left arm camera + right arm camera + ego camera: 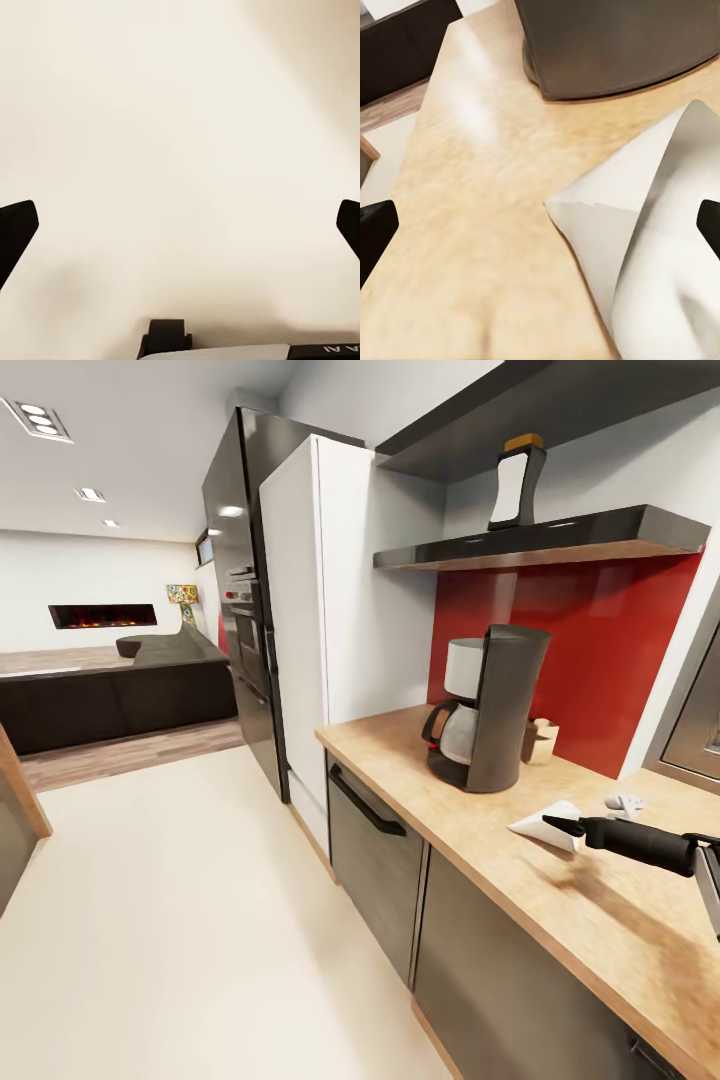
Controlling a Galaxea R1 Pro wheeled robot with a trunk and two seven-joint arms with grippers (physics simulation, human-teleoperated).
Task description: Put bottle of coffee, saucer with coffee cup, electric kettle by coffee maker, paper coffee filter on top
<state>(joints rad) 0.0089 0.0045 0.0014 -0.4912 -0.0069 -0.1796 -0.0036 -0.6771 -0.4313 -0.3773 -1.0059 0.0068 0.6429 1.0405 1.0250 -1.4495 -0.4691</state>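
**Paper filter at right gripper's tips, coffee maker just beyond**

Cream floor (200, 920) takes up the left of the head view; a dark sofa (120, 690) sits far back, then a tall black oven column (245, 610) and a white cabinet (330, 590).

L gripper (180, 225): wrist cam looks at plain pale surface, both fingertips at the frame edges, so spread wide, nothing between them. Well away from the work.

Moving right, the countertop (400, 780) runs along a red backsplash (590, 650). On it stands the coffee maker (487, 710), upright, carafe facing out toward the floor. Above it, on the dark shelf (540, 540), the bottle of coffee (517, 482) is upright, not yet brought down.

Right of the machine the paper coffee filter (548, 823) lies flat on the wood, apart from the machine's base. Its point faces toward the counter's front edge; its long axis runs roughly across the counter. R gripper (562, 824) comes in from the far right, nearly along that axis, tips at the filter's edge. In the R wrist view the filter (660, 247) lies between the parted fingers, which sit at the frame edges: wide open, gripping nothing. Contact w/ the paper can't be told.

My read: R arm is the only one near; next is closing on the filter, then lifting it up and over to the machine's top. Thin paper flat on wood could slip out.

A small pale object (625, 802) sits nearer the wall, too blurred to name.
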